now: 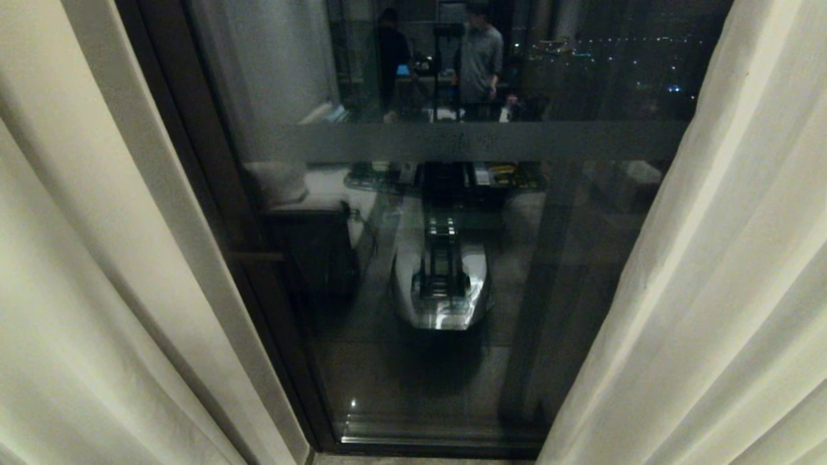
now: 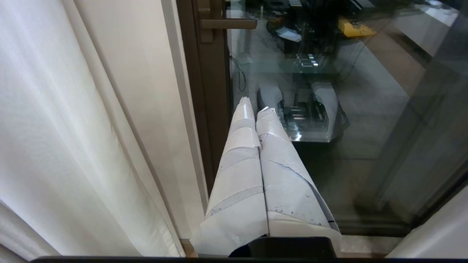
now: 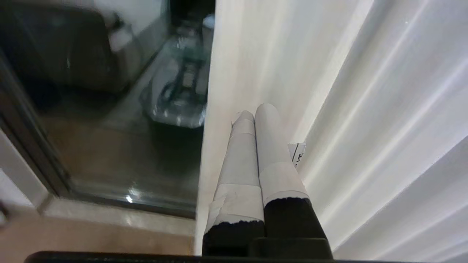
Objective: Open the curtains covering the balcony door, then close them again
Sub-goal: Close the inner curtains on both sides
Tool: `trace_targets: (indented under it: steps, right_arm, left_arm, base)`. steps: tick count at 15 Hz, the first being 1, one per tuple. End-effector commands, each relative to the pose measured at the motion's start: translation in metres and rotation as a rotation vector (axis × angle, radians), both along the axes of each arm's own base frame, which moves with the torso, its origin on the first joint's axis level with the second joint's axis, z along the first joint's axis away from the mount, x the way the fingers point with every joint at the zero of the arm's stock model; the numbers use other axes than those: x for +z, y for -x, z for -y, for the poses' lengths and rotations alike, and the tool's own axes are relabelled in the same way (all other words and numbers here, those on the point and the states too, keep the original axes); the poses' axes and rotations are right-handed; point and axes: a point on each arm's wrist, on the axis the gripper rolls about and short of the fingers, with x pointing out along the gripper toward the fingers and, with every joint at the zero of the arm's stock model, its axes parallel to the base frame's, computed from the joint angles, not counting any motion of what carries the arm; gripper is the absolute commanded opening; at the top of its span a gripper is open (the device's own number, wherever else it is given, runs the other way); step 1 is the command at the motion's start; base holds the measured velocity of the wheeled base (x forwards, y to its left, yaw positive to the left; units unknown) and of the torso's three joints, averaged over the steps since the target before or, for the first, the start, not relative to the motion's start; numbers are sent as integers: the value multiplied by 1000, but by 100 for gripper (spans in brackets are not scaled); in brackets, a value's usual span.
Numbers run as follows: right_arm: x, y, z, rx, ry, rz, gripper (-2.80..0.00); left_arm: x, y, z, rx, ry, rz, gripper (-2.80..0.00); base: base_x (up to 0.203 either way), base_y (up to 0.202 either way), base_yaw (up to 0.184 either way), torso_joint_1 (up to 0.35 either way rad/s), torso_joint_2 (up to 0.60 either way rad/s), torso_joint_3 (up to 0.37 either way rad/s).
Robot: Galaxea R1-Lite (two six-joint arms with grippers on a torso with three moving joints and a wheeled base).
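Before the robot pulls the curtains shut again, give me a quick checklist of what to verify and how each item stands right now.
1. Curtains apart, glass exposed: ok; left curtain and right curtain flank the balcony door.
2. Left gripper empty, jaws shut: ok.
3. Right gripper empty, jaws shut: ok.
4. Right gripper near the right curtain's edge: ok.
5. Jaws open for grasping fabric: not ok.
6. Whether the door is closed: cannot tell.

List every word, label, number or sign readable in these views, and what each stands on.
No text can be read.
Frosted band on the balcony door: faint marks at its middle, too blurred to read.
Small white tag on the right curtain beside the right hand: black marks, too small to read.
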Motion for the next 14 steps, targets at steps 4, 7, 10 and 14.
trace_targets:
  steps: [4,7,10,14]
  right_arm:
    - [-3,-1,0,0,-14,-8,-280]
    - [-3,-1,0,-2,-49,-10,-280]
    - [-3,-1,0,-2,-55,-10,-280]
    - [-3,-1,0,-2,-55,-10,-280]
  left_arm:
    - [0,0,0,1,0,1,-280]
    - [0,0,0,2,0,1,-280]
    - [0,0,0,0,0,1,-280]
    - [0,0,0,1,0,1,-280]
  base:
    - [0,0,0,0,0,0]
    - [0,0,0,0,0,0]
    - [0,0,0,0,0,0]
    - [0,0,0,0,0,0]
